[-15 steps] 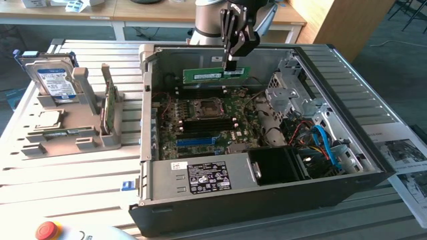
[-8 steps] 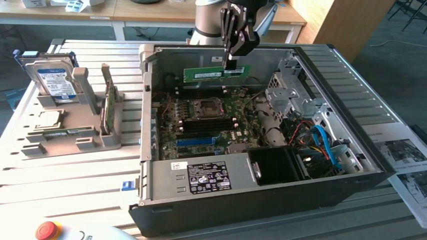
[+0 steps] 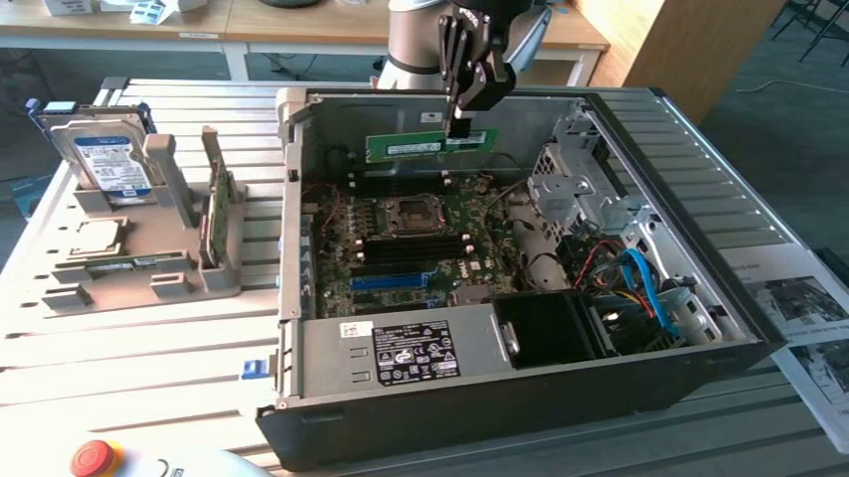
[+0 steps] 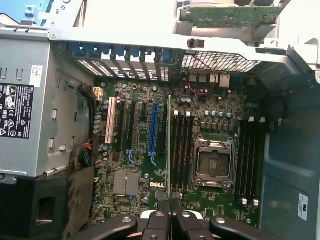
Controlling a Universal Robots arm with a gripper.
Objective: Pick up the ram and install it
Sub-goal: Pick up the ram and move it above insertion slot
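Note:
The ram (image 3: pixel 427 145), a narrow green stick with a pale label, hangs level above the motherboard (image 3: pixel 467 260) inside the open computer case (image 3: pixel 531 397). My gripper (image 3: pixel 460 127) is shut on its top edge near the end towards the exterior view's right. In the wrist view the ram (image 4: pixel 169 145) shows edge-on as a thin green line between my fingertips (image 4: pixel 161 216). It runs alongside the dark memory slots (image 4: pixel 182 150) beside the square CPU socket (image 4: pixel 214 164), still well above the board.
On the exterior view's left, a grey holder (image 3: pixel 146 268) carries a matching green stick (image 3: pixel 219 214), a hard drive (image 3: pixel 109 159) and a processor chip (image 3: pixel 95 237). The case holds a power supply (image 3: pixel 398 353), drive cage (image 3: pixel 584 189) and cables (image 3: pixel 637 278). A red stop button (image 3: pixel 93 457) sits at the front.

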